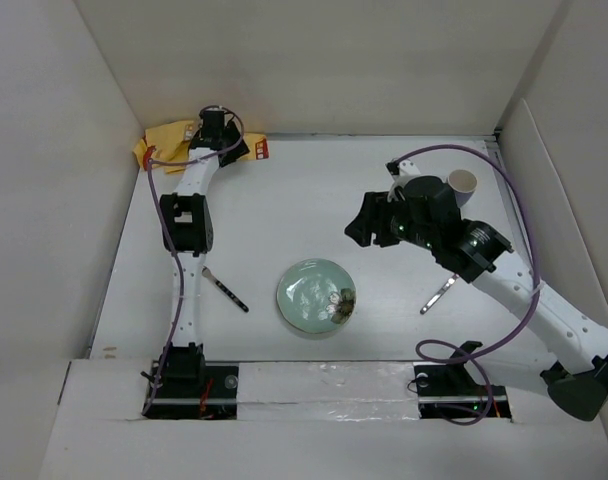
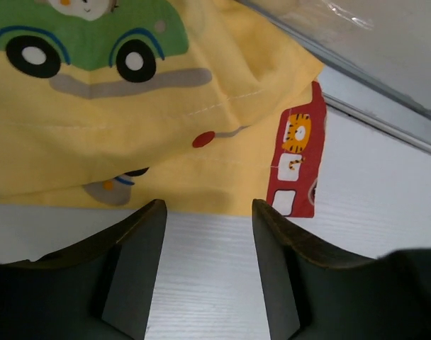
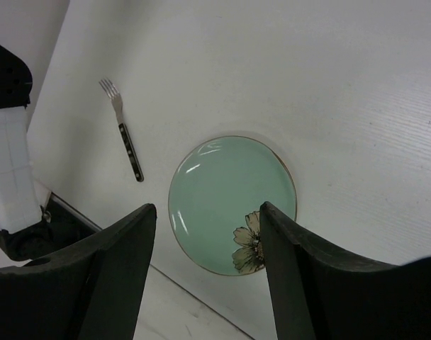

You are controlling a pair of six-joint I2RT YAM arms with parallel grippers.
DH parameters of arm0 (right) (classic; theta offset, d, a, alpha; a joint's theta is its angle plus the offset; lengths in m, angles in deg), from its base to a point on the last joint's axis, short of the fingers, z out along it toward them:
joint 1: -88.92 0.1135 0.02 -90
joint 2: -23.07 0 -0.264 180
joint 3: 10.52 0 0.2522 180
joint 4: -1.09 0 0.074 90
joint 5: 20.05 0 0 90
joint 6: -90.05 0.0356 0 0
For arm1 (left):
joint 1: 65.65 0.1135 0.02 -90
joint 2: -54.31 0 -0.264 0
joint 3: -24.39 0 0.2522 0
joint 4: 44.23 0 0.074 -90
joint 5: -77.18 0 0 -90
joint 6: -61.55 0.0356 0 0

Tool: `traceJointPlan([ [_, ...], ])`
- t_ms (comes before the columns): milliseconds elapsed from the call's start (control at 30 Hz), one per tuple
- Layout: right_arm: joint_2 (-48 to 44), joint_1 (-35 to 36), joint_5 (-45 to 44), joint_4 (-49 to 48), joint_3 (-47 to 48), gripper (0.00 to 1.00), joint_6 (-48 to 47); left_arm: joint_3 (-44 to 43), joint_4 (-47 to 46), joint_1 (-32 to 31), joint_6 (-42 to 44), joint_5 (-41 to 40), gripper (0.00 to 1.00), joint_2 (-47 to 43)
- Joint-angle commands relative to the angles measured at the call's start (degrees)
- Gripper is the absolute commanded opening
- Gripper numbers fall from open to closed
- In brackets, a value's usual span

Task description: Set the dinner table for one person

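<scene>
The white dinner table holds a green plate with a flower print near its front middle. A fork lies left of the plate and a second metal utensil lies to its right. A yellow car-print placemat is bunched in the back left corner. My left gripper is open and empty, low over the table, its tips at the cloth's near edge. My right gripper is open and empty, held high above the plate and fork.
A pale cup stands at the back right, behind the right arm. White wall panels close the table on the left, back and right. The placemat's red patch lies right of the left gripper.
</scene>
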Motion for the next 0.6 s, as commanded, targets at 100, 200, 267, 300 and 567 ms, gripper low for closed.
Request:
traceJointPlan([
  [100,1.05,2.3,-1.17,-0.41,6.5,0.64,-1.4,-1.56,4.05,-0.44,-2.04,4.55,0.42,3.63],
  [200,1.58,2.31,-0.03,-0.76,7.64,0.62,-1.67,-2.53,4.14,-0.44,-2.57,5.87,0.32,4.51],
  [267,1.67,2.31,0.41,-1.02,8.26,0.61,-1.84,-2.27,4.14,-0.44,-2.74,6.31,0.17,4.51],
  [300,1.67,2.31,0.42,-1.02,8.87,0.61,-1.93,-1.84,3.88,-0.44,-3.01,6.92,0.08,4.34],
  [567,2.37,2.31,-1.34,-1.02,10.64,0.61,-4.74,16.56,-3.29,-1.84,0.68,2.82,0.0,-11.36],
])
